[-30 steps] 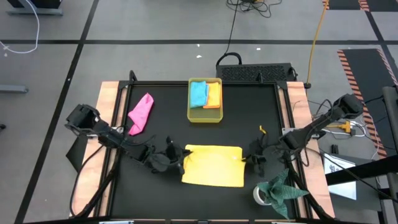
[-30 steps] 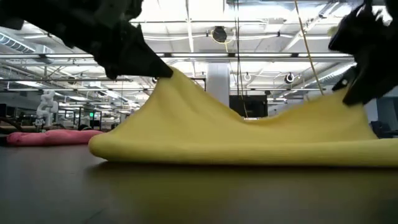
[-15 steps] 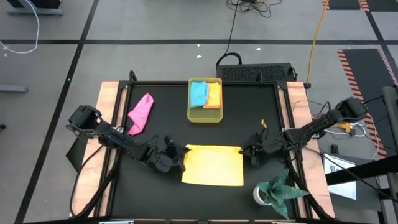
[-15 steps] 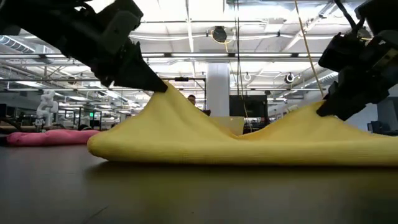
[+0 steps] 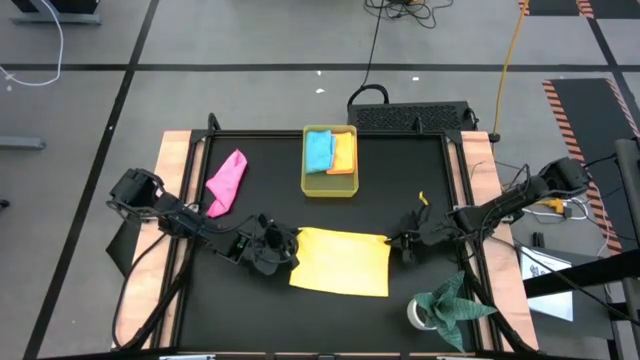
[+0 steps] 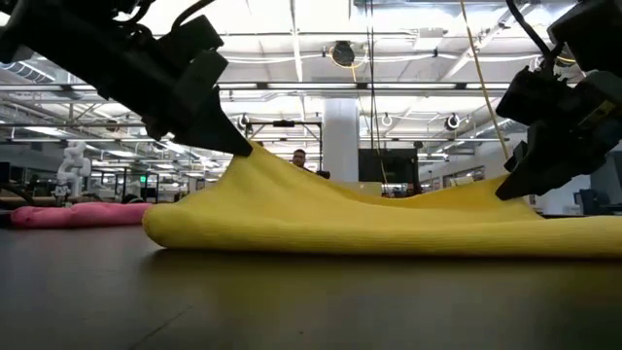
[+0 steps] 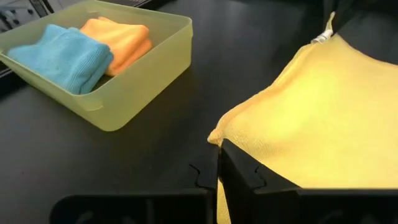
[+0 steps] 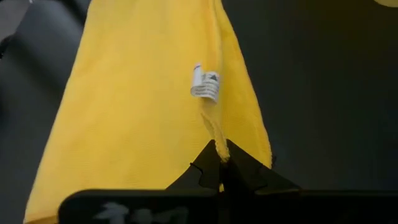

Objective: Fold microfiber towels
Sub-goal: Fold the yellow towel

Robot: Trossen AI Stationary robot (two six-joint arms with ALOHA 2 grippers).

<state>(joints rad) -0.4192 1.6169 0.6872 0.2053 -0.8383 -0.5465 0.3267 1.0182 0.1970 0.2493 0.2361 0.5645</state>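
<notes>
- Yellow towel [image 5: 342, 263] lies on the table [image 5: 400, 180] on the near side of the tray [image 5: 329, 186], doubled over along its near edge, with the top layer's two far corners held up.
- Left gripper [image 5: 285, 244] pinches the towel's far left corner, fingers pressed together on the cloth; the left wrist view shows the hem caught between them.
- Right gripper [image 5: 395, 243] pinches the far right corner the same way, next to the small white label [image 8: 205, 84].
- Blue towel [image 5: 319, 150] and orange towel [image 5: 343, 153] sit folded side by side inside the tray; the pink towel [image 5: 226, 182] lies crumpled well to the tray's left.
- Step in hand, as I judge it: a fold of the yellow towel, with both far corners raised.
- Next move likely calls for lowering both corners together, level with each other, onto the far edge before letting go.
- Uneven travel would skew the fold.
</notes>
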